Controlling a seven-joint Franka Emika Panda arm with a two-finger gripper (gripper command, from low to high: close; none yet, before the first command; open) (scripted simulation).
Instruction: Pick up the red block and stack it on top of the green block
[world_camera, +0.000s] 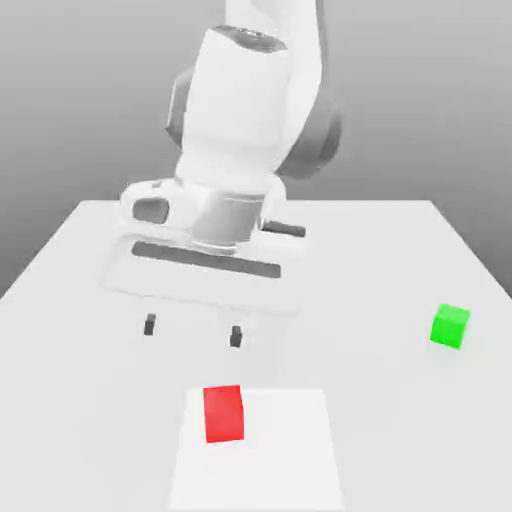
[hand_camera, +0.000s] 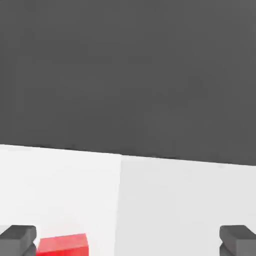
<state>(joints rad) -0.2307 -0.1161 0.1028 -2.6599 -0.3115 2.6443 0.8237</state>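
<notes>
Gripper (world_camera: 192, 331) hanging spread wide above the table (world_camera: 400, 260) — red block (world_camera: 224, 412) lying nearer the camera, green block (world_camera: 450, 326) well apart at the exterior view's right. Judgement: centre over red, then be descending squarely.

Red block (world_camera: 224, 413) & green block (world_camera: 450, 326) are rendered matt, smooth, unmarked. Counter (world_camera: 400, 260) is shown as plain white, matt, no texture. Arm shell (world_camera: 245, 110) is seen as smooth white plastic w/ slight sheen; claw (world_camera: 192, 331) fingertips (world_camera: 236, 337) dark, matt.
</notes>
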